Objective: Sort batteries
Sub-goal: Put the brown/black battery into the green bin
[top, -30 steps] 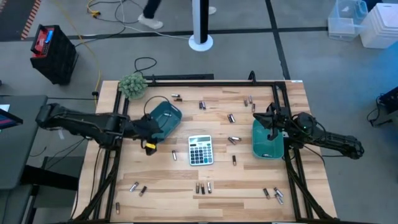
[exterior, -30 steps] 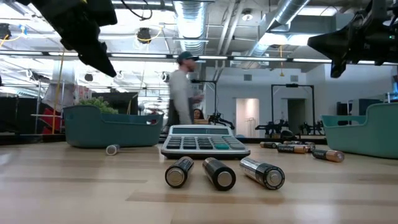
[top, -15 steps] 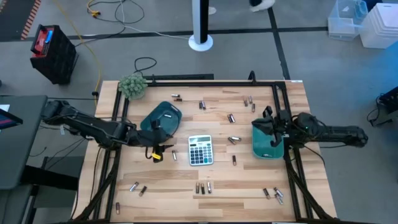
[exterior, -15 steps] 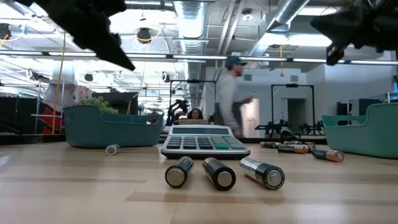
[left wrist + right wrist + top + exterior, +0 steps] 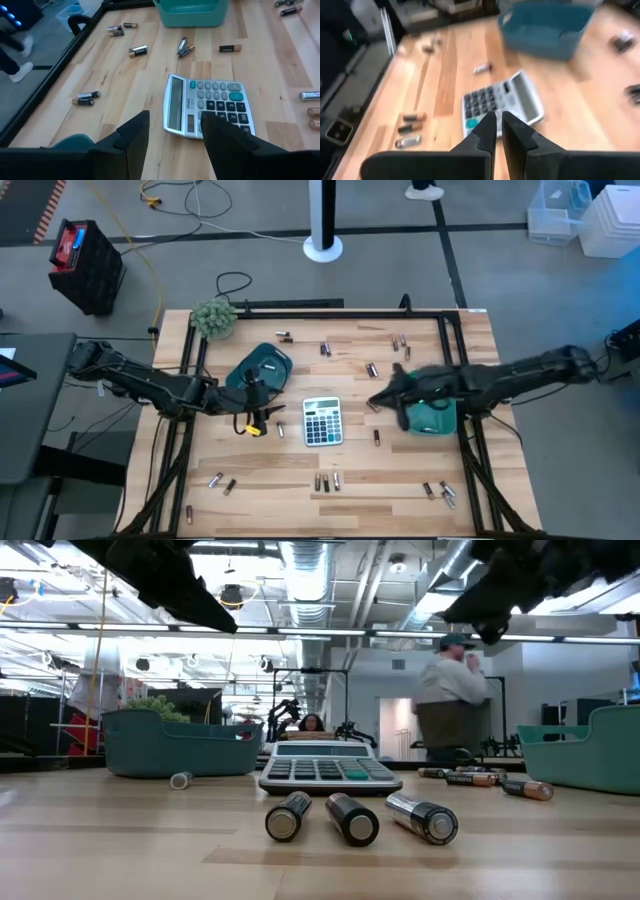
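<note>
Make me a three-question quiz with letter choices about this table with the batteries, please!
1. Where does the calculator lie?
A. between the two teal trays
B. inside a tray
C. on the floor

2. How many batteries lie side by side nearest the low camera?
A. one
B. three
C. six

3. How are the left end effector's fingers?
A. open
B. clamped on a battery
C. gripping the plant

Answers:
1 A, since the left tray and the right tray flank it in the high view.
2 B, the three batteries in front.
3 A, a clear gap with nothing in it.
</note>
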